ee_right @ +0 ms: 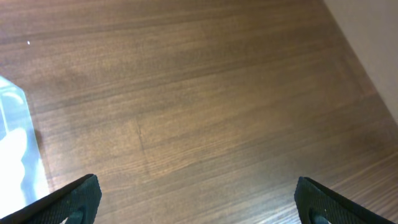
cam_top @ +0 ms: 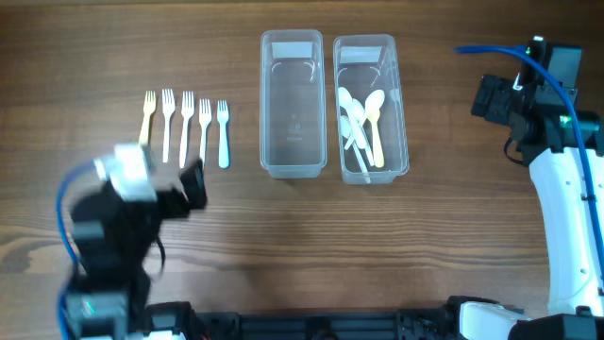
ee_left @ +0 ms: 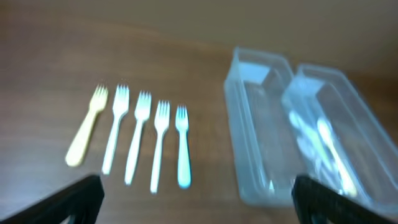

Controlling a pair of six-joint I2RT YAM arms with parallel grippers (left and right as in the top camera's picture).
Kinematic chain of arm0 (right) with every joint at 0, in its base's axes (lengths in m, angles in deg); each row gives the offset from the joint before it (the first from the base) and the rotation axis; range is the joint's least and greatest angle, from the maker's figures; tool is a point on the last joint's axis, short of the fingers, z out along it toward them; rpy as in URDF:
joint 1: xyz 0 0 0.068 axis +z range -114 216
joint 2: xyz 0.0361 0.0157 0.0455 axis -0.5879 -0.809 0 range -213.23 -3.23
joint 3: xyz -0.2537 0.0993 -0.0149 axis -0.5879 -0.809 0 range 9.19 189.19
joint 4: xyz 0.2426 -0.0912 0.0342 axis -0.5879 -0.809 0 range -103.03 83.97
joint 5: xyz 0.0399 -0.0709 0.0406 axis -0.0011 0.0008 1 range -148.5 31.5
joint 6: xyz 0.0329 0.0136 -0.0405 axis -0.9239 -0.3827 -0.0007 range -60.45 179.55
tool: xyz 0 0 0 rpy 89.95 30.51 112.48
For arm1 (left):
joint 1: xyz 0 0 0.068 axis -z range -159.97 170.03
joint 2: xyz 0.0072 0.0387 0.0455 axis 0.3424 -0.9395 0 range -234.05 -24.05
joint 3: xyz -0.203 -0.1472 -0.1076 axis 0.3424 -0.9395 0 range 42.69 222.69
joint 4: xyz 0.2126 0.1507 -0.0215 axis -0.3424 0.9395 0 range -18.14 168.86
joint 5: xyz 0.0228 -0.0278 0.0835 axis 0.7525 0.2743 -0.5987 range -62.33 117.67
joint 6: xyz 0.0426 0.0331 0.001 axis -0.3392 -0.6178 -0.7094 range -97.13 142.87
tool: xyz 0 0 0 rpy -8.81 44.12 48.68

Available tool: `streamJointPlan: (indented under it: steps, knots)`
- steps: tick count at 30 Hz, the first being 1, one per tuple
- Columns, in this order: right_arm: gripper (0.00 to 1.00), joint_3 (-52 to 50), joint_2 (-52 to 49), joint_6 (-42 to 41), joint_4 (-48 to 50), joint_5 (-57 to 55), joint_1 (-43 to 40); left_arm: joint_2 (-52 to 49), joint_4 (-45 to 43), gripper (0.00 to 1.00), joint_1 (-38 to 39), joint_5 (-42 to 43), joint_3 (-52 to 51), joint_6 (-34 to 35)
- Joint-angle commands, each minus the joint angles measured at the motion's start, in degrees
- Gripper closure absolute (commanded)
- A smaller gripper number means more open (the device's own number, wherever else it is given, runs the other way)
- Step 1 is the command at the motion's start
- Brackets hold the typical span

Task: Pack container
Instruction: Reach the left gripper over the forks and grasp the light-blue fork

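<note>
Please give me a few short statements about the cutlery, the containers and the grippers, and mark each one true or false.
1. Five forks lie on the table, left of both containers. True.
2. The left container holds the spoons. False: it is empty; they lie in the right container.
3. The left gripper holds a fork. False: it is open and holds nothing.
4. The right gripper is open and holds nothing. True.
</note>
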Motion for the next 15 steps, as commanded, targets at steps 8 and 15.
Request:
streamJointPlan:
  steps: [8,15]
  knots:
    - [0.00,0.6,0.2,0.3,0.0,-0.8,0.1,-36.1,13.0,0.00,0.3,3.3,29.7,2.3]
    - [0.00,0.6,0.2,0.3,0.0,-0.8,0.1,-46.4,11.1,0.00,0.3,8.5,29.7,1.5]
